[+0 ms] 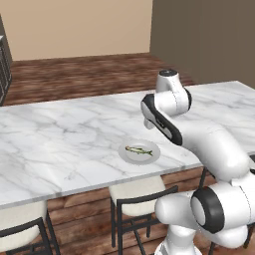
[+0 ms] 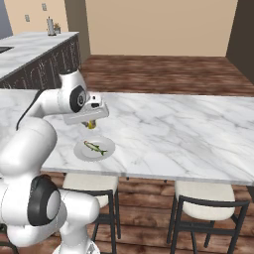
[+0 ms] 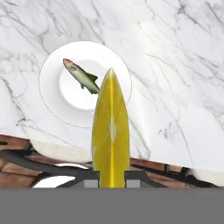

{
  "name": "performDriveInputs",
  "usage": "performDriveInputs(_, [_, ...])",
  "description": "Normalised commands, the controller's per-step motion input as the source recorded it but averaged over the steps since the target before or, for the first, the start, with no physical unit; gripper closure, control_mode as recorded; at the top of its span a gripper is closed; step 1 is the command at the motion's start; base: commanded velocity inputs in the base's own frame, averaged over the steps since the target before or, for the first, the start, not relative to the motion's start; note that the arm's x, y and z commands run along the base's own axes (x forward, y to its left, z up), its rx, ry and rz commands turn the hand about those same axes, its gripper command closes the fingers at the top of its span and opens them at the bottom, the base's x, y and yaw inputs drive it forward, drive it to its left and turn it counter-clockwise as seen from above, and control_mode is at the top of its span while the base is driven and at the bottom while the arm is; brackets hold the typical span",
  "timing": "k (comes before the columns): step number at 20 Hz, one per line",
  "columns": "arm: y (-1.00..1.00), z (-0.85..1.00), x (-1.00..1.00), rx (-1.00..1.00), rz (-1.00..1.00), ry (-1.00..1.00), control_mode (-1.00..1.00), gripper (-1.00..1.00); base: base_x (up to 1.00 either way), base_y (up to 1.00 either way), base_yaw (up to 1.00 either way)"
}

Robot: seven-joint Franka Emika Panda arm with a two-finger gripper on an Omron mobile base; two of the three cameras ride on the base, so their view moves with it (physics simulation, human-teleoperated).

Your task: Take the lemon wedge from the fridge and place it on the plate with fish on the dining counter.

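- The claw (image 3: 111,177) is clenched on the lemon wedge (image 3: 111,131), which stands on end between its fingertips, point away from the hand.
- It hangs above the counter (image 2: 173,134), apart from the marble, just beside the plate (image 2: 94,149).
- The plate, with the fish (image 3: 81,76) across its middle, sits close to the counter's near edge, above a stool (image 1: 135,191).

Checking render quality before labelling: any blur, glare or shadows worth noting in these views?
Hand view: lemon wedge looms large and soft-edged, plate with fish crisp. Right base view: faint shadow on the dining counter beside the plate. Left base view: even light, no glare.
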Motion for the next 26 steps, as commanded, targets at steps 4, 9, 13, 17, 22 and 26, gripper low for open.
performDriveInputs(4, [0.08, -0.57, 0.30, 0.00, 0.17, -0.21, -1.00, 1.00, 0.00, 0.00, 0.00])
performDriveInputs(9, [0.00, -0.28, 0.34, 0.03, 0.17, -0.11, -1.00, 1.00, 0.00, 0.00, 0.00])
performDriveInputs(13, [0.00, -0.24, 0.57, 0.15, 0.14, -0.05, -1.00, 1.00, 0.00, 0.00, 0.00])
performDriveInputs(17, [0.00, -0.18, 0.55, 0.11, 0.10, -0.03, -1.00, 1.00, 0.00, 0.00, 0.00])
performDriveInputs(22, [0.00, -0.17, 0.59, -0.05, 0.02, 0.00, -1.00, 1.00, 0.00, 0.00, 0.00])
performDriveInputs(26, [0.00, -0.36, 0.53, -0.08, 0.06, 0.00, -1.00, 1.00, 0.00, 0.00, 0.00])
